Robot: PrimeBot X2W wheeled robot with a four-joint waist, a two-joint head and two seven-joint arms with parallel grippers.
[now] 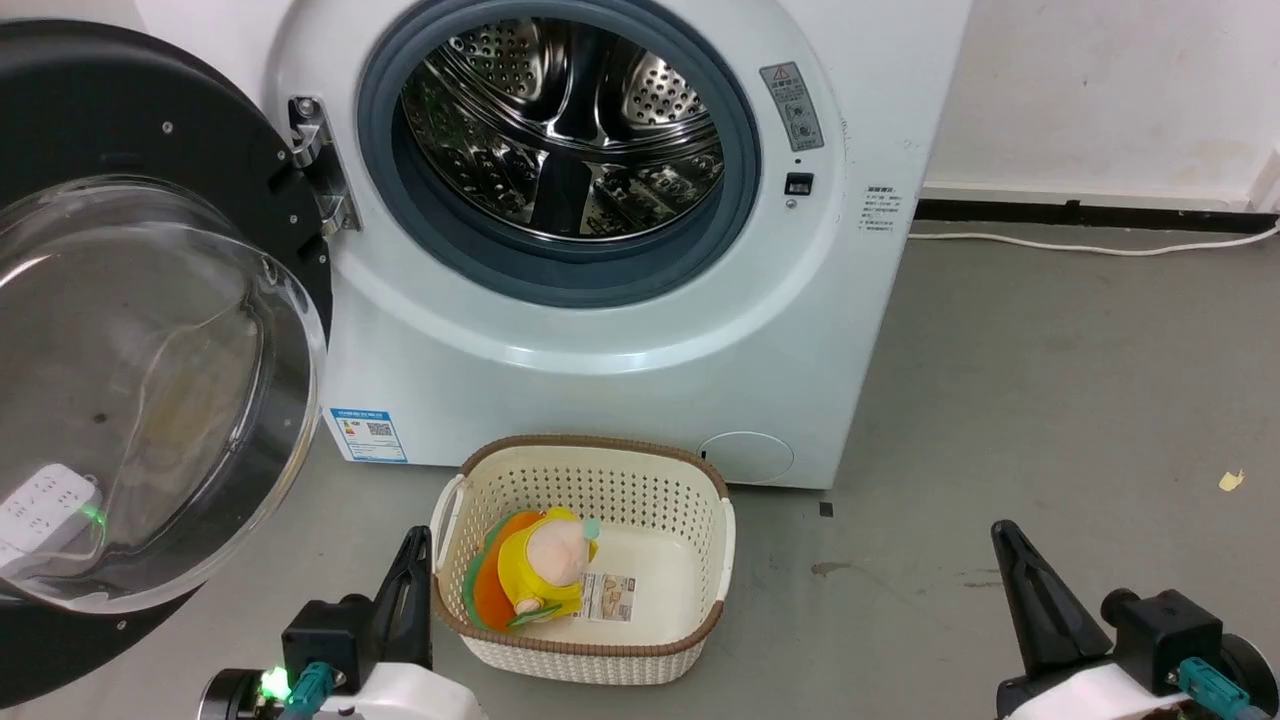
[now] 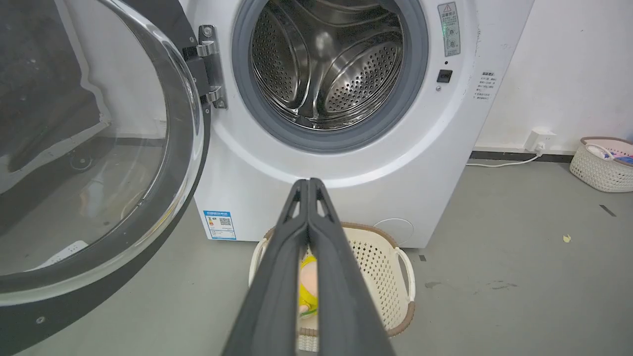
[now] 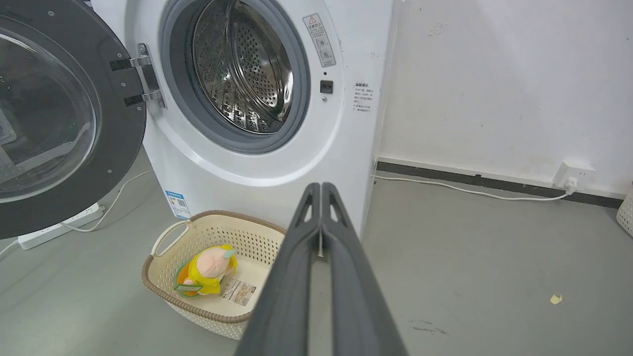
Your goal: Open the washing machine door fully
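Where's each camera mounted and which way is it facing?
Head: on the head, facing forward and down at the washing machine; left tool and right tool at the bottom corners.
Left wrist: looks along the shut left tool toward the drum.
Right wrist: looks along the shut right tool; machine left, wall right.
All share: open washing machine door, basket with plush toy.

Right hand (image 3: 320,187), fingers pressed together, points toward the white washing machine (image 3: 237,173). The washing machine door (image 3: 54,123) stands swung wide on its hinge (image 3: 148,81), exposing the steel drum (image 3: 237,74). A basket (image 3: 163,291) on the floor (image 3: 470,272) holds a yellow plush toy (image 3: 205,269).
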